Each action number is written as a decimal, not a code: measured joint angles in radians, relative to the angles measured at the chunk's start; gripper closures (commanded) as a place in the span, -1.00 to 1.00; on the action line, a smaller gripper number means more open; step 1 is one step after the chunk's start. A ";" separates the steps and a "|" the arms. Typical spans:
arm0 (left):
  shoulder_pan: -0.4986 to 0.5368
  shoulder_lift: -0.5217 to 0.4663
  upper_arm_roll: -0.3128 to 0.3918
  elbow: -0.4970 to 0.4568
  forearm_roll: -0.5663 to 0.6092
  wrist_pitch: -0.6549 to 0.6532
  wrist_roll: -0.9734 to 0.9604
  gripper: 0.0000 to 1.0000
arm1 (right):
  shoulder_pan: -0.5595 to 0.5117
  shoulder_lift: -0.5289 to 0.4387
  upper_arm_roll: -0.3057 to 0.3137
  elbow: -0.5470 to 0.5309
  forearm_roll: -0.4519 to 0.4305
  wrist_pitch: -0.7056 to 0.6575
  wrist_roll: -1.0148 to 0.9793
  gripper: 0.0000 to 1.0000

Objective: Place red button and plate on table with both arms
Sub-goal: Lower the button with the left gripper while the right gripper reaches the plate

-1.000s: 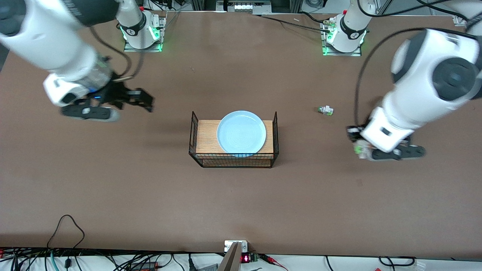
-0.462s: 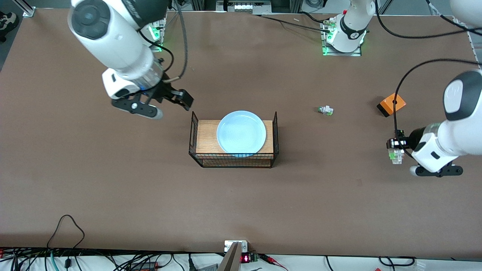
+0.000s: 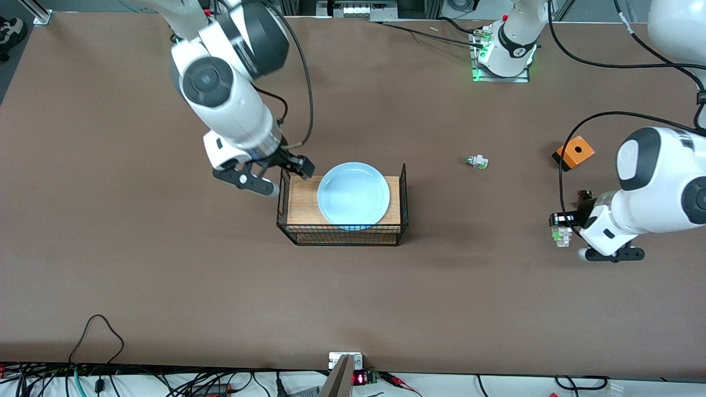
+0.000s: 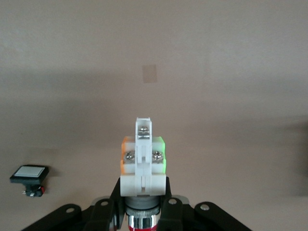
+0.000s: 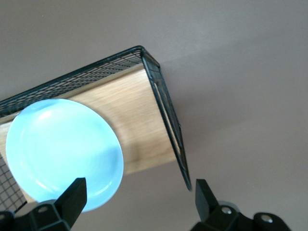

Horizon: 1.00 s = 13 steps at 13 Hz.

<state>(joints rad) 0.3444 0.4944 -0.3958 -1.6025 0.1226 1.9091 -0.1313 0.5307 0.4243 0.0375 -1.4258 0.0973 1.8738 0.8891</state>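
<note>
Wire rack (image 3: 342, 234) bears plate (image 3: 353, 194) | right end effector (image 3: 287, 175) spread | left end effector (image 3: 563, 220) grips red button (image 3: 561, 235)

The plate (image 3: 353, 193) lies on the wood top of a wire rack (image 3: 342, 234) at mid-tabletop (image 3: 165, 286). The right end effector (image 3: 284, 171) hangs over the rack's end toward the right arm, fingers spread. The left end effector (image 3: 562, 219) is clamped on a button (image 3: 561, 235) above the tabletop. A green-capped switch (image 3: 477, 161) and an orange block (image 3: 575, 151) lie farther from the camera.
</note>
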 measured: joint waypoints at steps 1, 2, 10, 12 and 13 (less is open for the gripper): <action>0.013 -0.008 0.000 -0.040 0.000 0.029 0.000 1.00 | 0.003 0.015 0.000 0.000 0.000 0.028 0.000 -1.00; 0.028 -0.014 0.000 -0.080 0.000 0.062 0.000 1.00 | 0.009 0.028 0.000 0.000 0.000 0.056 0.000 -1.00; 0.083 -0.054 -0.006 -0.430 0.000 0.406 0.028 1.00 | 0.068 0.122 0.000 0.001 0.000 0.190 0.148 -1.00; 0.083 -0.053 -0.006 -0.462 0.000 0.410 0.028 1.00 | 0.077 0.136 0.000 0.001 0.000 0.223 0.153 -1.00; 0.083 -0.051 -0.005 -0.477 0.000 0.418 0.028 1.00 | 0.078 0.142 0.000 0.001 0.000 0.236 0.154 -1.00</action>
<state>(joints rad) 0.4273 0.4434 -0.4012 -2.0792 0.1226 2.3267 -0.1038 0.6088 0.5664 0.0375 -1.4251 0.0971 2.1093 1.0429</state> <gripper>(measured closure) 0.687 0.000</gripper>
